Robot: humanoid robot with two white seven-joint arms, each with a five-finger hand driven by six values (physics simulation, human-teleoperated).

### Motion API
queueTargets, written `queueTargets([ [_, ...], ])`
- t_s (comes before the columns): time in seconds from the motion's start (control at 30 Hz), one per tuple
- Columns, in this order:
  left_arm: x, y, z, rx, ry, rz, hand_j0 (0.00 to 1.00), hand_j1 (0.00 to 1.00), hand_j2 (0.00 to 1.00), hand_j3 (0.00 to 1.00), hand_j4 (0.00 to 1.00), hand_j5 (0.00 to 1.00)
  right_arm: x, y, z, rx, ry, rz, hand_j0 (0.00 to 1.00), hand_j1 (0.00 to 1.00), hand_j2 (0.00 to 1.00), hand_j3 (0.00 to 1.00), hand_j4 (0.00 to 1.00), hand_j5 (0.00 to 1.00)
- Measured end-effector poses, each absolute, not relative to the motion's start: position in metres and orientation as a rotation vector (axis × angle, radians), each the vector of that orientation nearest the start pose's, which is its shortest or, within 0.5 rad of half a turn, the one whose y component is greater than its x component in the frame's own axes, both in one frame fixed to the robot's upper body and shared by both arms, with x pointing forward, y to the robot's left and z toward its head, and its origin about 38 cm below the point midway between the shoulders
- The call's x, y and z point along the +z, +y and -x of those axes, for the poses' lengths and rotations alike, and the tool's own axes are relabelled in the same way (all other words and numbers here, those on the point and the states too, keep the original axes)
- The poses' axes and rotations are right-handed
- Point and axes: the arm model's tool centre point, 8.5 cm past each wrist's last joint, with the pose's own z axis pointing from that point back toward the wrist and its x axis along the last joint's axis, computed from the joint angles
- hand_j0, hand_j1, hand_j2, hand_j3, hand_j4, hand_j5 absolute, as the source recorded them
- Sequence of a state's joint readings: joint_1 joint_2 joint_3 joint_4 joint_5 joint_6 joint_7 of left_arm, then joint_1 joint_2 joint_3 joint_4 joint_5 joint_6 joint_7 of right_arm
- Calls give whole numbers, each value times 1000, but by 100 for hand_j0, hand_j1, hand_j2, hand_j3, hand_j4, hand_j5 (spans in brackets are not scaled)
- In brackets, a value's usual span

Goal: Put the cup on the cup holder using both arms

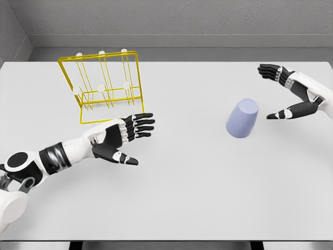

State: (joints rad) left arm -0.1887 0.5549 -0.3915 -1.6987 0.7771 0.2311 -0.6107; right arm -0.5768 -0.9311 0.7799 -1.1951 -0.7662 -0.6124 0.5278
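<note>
On the tabletop: a pale grey surface (171,198) carried everything, with a grey wall behind its far edge.
Cup: a lavender cup (242,118) stood upside down, slightly tilted, right of the tabletop's middle, touched by neither hand.
Cup holder: a yellow wire cup holder (104,83) stood near the far left corner, its frame leaning back, with white-tipped pegs along its top bar and middle rail; no cup hung on it.
Left hand: the left hand (124,136) hovered just in front of the cup holder's base, towards the near left part of the tabletop, palm turned inward. Its fingers (143,125) were stretched out flat and spread, thumb apart below them, holding nothing.
Left arm: the white forearm ran in from the lower left edge.
Right hand: the right hand (291,94) hung near the right edge, just beside the cup but apart from it. Its fingers (269,70) were released and extended towards the left, the thumb pointing at the cup, gripping nothing.
Cup and cup holder: well apart, with open table between them.
</note>
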Motion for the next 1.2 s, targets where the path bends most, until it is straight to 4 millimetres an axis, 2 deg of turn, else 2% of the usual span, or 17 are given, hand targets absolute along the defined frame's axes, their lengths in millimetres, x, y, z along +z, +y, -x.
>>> queueTargets([
  [0.3, 133, 222, -359, -678, -1246, 883, 100, 100, 100, 100, 100, 100, 184, -395, -423, 1021, -1669, -242, 100, 100, 100, 100, 100, 100],
  [0.43, 127, 222, -362, -660, -1239, 881, 100, 100, 100, 100, 100, 100, 178, -399, -420, 1013, -1649, -233, 100, 100, 100, 100, 100, 100],
  [0.53, 126, 223, -363, -654, -1236, 880, 100, 100, 100, 100, 100, 100, 170, -405, -418, 973, -1619, -234, 100, 100, 100, 100, 100, 100],
  [0.6, 125, 223, -363, -651, -1233, 879, 100, 100, 100, 100, 100, 100, 157, -408, -413, 932, -1583, -250, 100, 100, 100, 100, 100, 100],
  [0.67, 125, 223, -363, -650, -1232, 879, 100, 100, 100, 100, 100, 100, 156, -409, -414, 911, -1579, -255, 100, 100, 100, 100, 100, 100],
  [1.2, 122, 223, -364, -648, -1210, 868, 100, 100, 100, 100, 100, 100, 125, -394, -420, 741, -1551, -338, 100, 100, 100, 100, 100, 100],
])
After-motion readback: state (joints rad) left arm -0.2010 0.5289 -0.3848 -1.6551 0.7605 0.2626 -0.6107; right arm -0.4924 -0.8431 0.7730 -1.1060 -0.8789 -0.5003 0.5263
